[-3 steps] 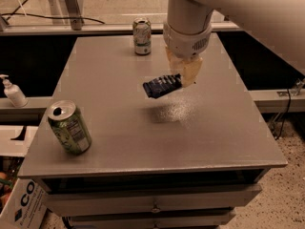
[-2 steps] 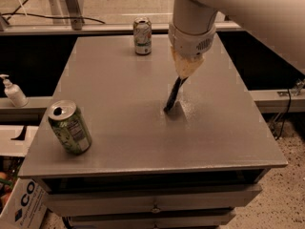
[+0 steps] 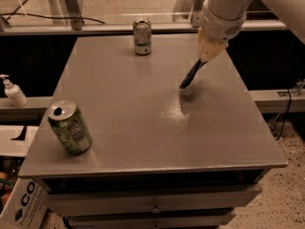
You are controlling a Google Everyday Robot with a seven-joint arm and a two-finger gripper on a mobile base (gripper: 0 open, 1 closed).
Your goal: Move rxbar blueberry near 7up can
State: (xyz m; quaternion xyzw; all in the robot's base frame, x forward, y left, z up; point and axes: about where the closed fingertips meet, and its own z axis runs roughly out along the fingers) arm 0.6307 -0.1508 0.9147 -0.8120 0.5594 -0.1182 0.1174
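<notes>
over the back right part of the worktop (image 3: 119,142), the pincer (image 3: 206,56) hangs from a pale arm, pinching the upper end of the rxbar blueberry (image 3: 191,74) between its fingers. the dark bar shows almost edge-on and slants down toward the left; if its low tip touches the surface, i cannot tell. the 7up can (image 3: 142,36) stands upright near the back edge, well apart from the bar. a green can (image 3: 70,127) stands at the front left corner. the worktop is grey, with drawers (image 3: 152,202) under it. at the left side stands a soap bottle (image 3: 13,92), and lower down a cardboard box (image 3: 21,206).
</notes>
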